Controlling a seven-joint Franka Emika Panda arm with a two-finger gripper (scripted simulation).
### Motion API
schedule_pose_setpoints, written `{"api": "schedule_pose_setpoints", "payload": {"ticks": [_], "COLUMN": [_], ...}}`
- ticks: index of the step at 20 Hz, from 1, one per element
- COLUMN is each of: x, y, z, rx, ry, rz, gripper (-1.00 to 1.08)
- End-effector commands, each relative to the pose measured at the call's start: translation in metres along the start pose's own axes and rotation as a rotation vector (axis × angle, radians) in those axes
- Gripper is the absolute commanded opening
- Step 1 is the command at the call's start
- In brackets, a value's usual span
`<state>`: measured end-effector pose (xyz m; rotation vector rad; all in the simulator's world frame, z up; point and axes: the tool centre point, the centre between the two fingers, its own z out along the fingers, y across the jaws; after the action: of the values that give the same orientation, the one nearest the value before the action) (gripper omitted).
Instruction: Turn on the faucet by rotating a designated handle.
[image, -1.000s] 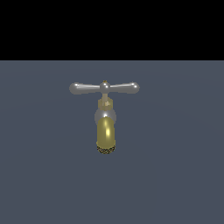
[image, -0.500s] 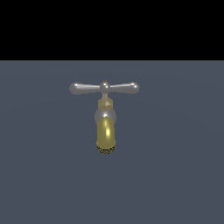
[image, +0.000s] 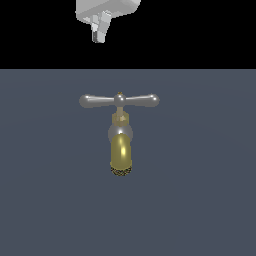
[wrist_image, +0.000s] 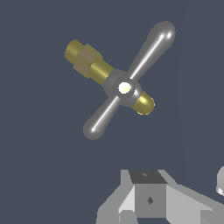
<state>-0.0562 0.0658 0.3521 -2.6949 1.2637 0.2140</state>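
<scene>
1. Faucet (image: 120, 145): standing near the middle of the dark grey worktop (image: 210, 200); brass-gold curved spout (image: 120, 156) facing the exterior camera, silver rounded body above it, gold stem on top.
2. Handle (image: 119, 100): slim silver crossbar with two bulbous ends, centred on the stem; lying level across the exterior view, wider than the spout. Nothing touching it.
3. Same handle in the wrist view (wrist_image: 127, 85): seen from above, crossing the brass spout at an angle, well apart from the grey pincer housing at the frame edge.
4. Pincer (image: 100, 27): pale grey, only partly in frame at the upper edge of the exterior view, high over the faucet and offset toward the exterior view's left of the stem. Spread or pressed together: cannot tell; fingertips not clearly shown. Nothing held.
5. Progress, judged: very early. Contact not made; handle apparently unturned.
6. Remaining, judged: descent to one bulbous end, contact, rotation about the stem.
</scene>
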Motion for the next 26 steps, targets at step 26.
{"api": "schedule_pose_setpoints", "payload": {"ticks": [26], "x": [0.039], "y": [-0.098], "z": [0.151], "rx": [-0.024], "ry": [0.197], "rz": [0.582], "gripper": [-1.0]}}
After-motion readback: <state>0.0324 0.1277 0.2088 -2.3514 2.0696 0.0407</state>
